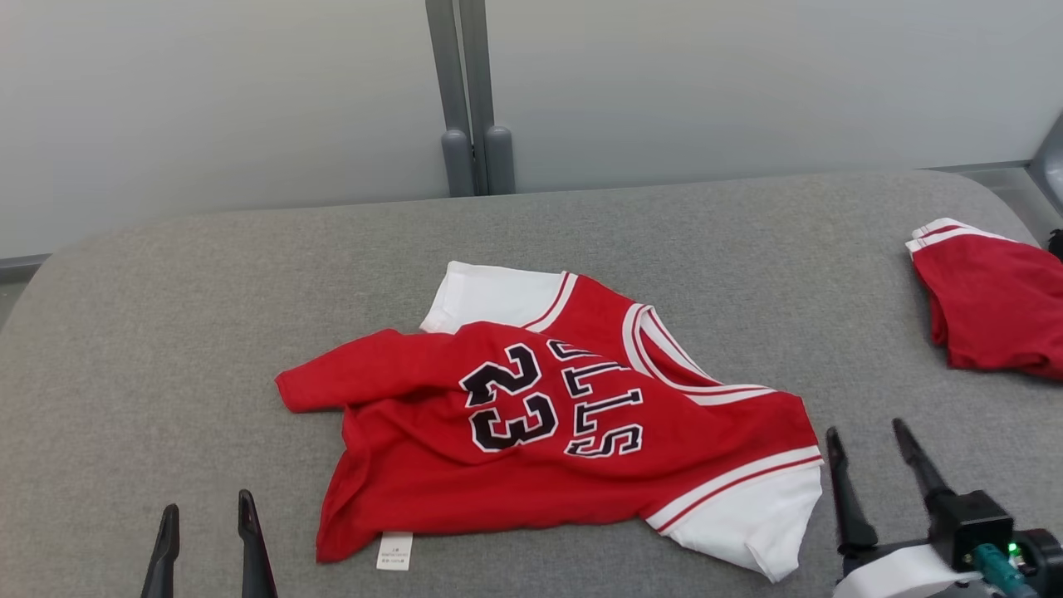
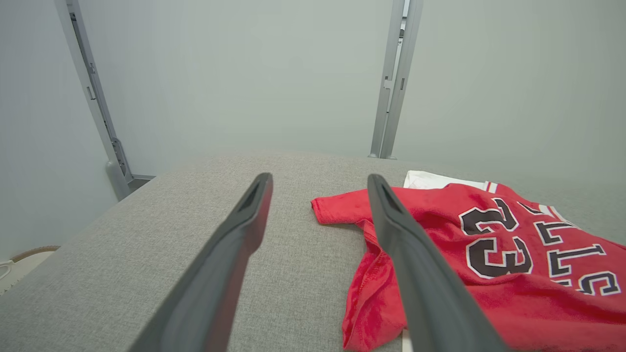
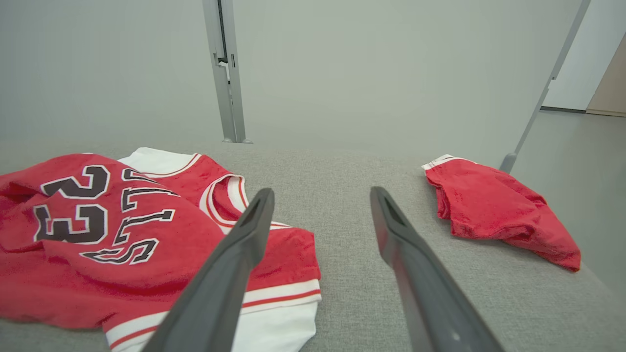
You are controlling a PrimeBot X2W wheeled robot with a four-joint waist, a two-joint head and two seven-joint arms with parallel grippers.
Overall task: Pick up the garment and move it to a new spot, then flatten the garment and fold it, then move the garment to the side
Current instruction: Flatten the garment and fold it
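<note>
The garment (image 1: pixel 548 423) is a red jersey with white sleeves and the number 23, lying rumpled and partly folded over itself in the middle of the grey padded table (image 1: pixel 166 349). My left gripper (image 1: pixel 208 519) stands open at the lower left, clear of the jersey's hem and holding nothing. In the left wrist view its fingers (image 2: pixel 244 230) frame bare table, with the garment (image 2: pixel 489 254) to their right. My right gripper (image 1: pixel 868 440) is open just right of the white sleeve. The right wrist view has the garment (image 3: pixel 112 234) left of that gripper (image 3: pixel 320 195).
A second red piece of clothing with white trim (image 1: pixel 992 299) lies bunched at the table's right edge, also seen as a red heap (image 3: pixel 494 210) in the right wrist view. Pale wall panels with a grey post (image 1: pixel 469 100) stand behind the table.
</note>
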